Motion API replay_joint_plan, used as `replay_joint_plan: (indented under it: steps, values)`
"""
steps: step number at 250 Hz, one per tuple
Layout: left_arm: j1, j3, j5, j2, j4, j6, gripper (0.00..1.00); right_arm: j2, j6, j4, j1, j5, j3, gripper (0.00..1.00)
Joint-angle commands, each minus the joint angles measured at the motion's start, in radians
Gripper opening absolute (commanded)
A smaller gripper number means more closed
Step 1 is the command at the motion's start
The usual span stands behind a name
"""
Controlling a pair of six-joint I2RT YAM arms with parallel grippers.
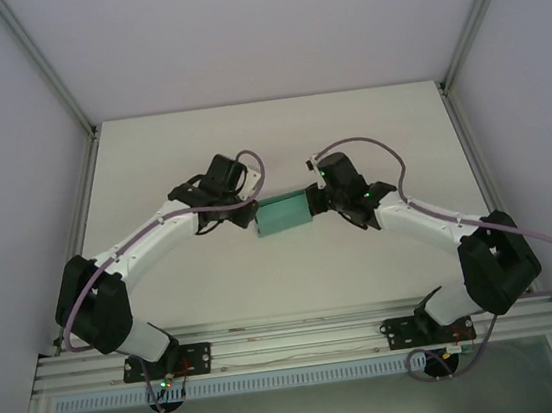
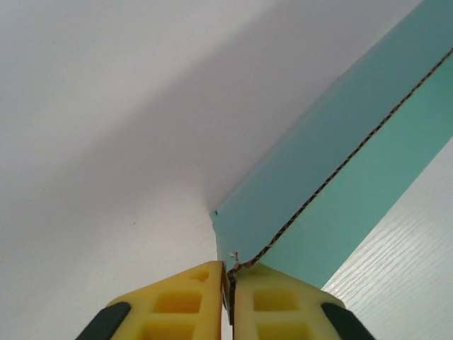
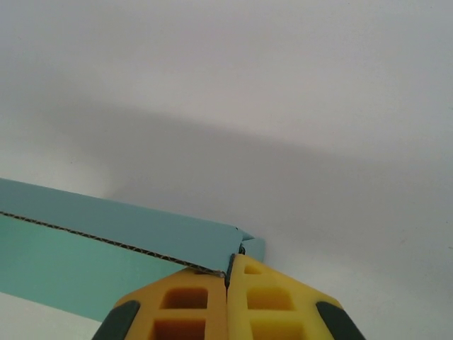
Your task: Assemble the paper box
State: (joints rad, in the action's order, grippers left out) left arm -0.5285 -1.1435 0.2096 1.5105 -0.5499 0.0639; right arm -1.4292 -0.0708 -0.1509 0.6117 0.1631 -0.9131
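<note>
Top view: paper box [image 1: 283, 214] sits over mid counter [image 1: 269, 147], spanning the gap between the two arms. Its long axis runs left to right from one set of jaws to the other, the left end a touch nearer the bases. Left arm [image 1: 158, 231] meets the box's left short end and right arm [image 1: 428, 216] its right short end, so neither is nearer. Cannot tell whether the box rests on the counter or hangs just clear. Left wrist view: left jaws clenched, yellow pads [image 2: 184, 301] together, nipping the near corner of the paper box [image 2: 333, 205]. The card runs ahead and off to the right, its raw corrugated edge climbing diagonally from the tips. Right wrist view: right jaws clenched likewise, pads [image 3: 272, 301] pinching the corner of the paper box [image 3: 106, 244], which stretches away to the left. Judgement: the next move hinges on that shared axis, with both ends pinned, so pulling or twisting must go along it.
</note>
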Motion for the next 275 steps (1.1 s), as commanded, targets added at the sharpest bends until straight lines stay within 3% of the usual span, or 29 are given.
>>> replay_joint_plan:
  steps: [1, 29, 110, 125, 178, 225, 275]
  values:
    - [-0.008, -0.025, 0.043, 0.004, 0.008, -0.094, 0.05, -0.021, -0.028, -0.123, 0.024, -0.052, -0.006, 0.0]
    - [-0.01, -0.049, 0.022, 0.008, -0.014, -0.22, 0.02, -0.031, -0.064, -0.147, 0.046, -0.122, -0.015, 0.0]
    - [0.022, -0.091, 0.152, 0.076, -0.064, -0.48, 0.0, -0.043, -0.155, -0.183, 0.107, -0.238, -0.009, 0.0]
    - [0.036, -0.095, 0.248, 0.102, -0.056, -0.498, 0.0, -0.044, -0.17, -0.197, 0.116, -0.259, -0.015, 0.0]
    - [0.043, -0.13, 0.309, 0.134, -0.089, -0.523, 0.0, -0.041, -0.202, -0.206, 0.126, -0.262, -0.009, 0.0]
    - [0.026, -0.076, 0.222, 0.129, -0.037, -0.451, 0.0, -0.014, -0.197, -0.155, 0.126, -0.269, 0.036, 0.0]
    - [-0.038, 0.025, 0.009, 0.114, 0.021, -0.425, 0.0, -0.011, -0.178, -0.071, 0.126, -0.273, 0.098, 0.0]
